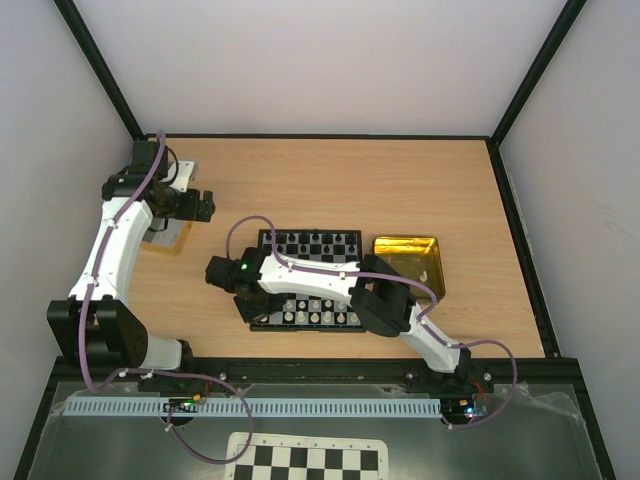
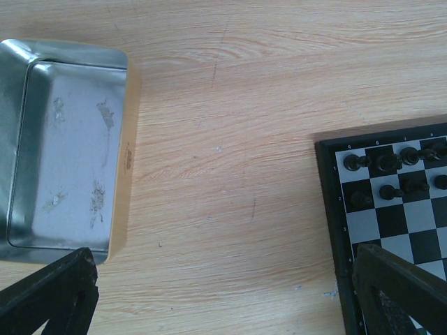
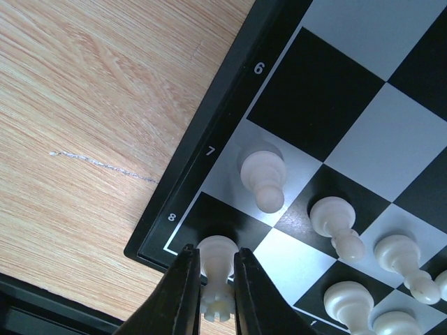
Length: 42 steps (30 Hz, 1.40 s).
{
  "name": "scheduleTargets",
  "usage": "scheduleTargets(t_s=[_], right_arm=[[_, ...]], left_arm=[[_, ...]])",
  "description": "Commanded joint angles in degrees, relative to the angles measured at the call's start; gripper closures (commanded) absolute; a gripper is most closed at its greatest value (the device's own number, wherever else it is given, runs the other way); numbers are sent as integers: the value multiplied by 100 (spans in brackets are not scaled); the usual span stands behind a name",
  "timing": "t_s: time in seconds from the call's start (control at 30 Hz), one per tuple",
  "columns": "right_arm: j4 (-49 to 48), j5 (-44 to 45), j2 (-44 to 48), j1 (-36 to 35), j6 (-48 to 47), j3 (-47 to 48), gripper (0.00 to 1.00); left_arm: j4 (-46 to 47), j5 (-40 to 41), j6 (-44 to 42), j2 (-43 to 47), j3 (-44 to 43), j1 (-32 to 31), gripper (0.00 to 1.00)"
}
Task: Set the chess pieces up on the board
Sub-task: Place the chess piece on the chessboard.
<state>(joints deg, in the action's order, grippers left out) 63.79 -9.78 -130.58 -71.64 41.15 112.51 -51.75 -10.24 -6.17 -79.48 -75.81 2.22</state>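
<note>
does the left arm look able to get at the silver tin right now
Likely yes: the left gripper hangs open right beside the silver tin, bare table between them, and the right gripper is off at the board.

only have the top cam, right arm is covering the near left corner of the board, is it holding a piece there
observer: yes, the right gripper has its fingers on both sides of a white piece, maybe a rook.
operator: where is it sitting
observer: it looks upright on the dark corner square of the board, beside the 8 on the frame.
operator: left gripper open?
observer: yes, the left gripper is wide open over bare wood, between a silver tin and the board.
</note>
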Motion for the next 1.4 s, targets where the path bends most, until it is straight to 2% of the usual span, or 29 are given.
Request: scheduleTargets(t_s=[0.0, 0.5, 0.7, 1.37], right_arm=[[20, 0, -94, 27, -30, 4, 87], [14, -41, -96, 27, -28, 19, 85], [1, 8, -49, 27, 18, 4, 76], [354, 194, 288, 116, -40, 260, 75]], left_arm=[[-37, 7, 29, 108, 14, 25, 1], [-53, -4, 27, 158, 40, 32, 1], [-54, -4, 28, 188, 57, 32, 1], [-148, 18, 0, 301, 33, 33, 1]])
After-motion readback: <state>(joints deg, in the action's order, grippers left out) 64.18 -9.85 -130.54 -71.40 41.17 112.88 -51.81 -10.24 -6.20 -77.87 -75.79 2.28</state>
